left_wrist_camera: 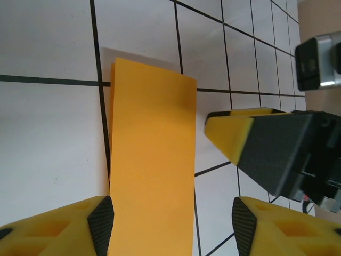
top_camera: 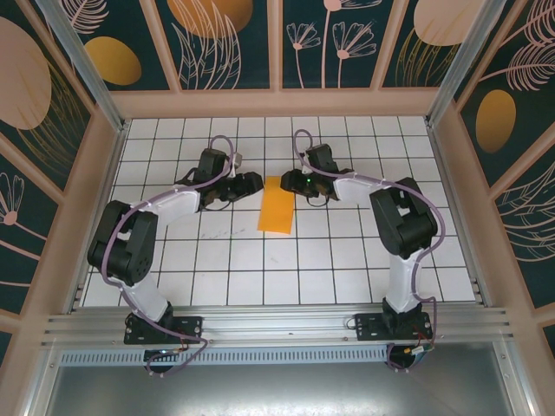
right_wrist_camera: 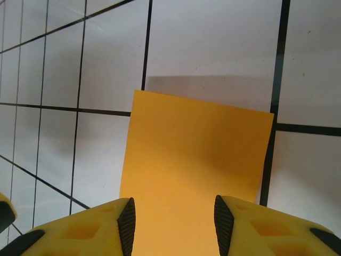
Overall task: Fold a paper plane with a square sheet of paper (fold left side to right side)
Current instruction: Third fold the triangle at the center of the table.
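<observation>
The orange-yellow sheet of paper lies flat on the tiled table as a rectangle about one tile wide and two long. In the left wrist view the paper shows a second layer's edge along its left side. My left gripper is at the paper's far left corner, open, with nothing between its fingers. My right gripper is at the far right corner, open, straddling the paper. One right finger hovers just beside the paper's edge.
The white grid table is bounded by beige frame walls and dark patterned panels. Both arms bend inward from their bases at the near edge. Open tiles lie in front of the paper.
</observation>
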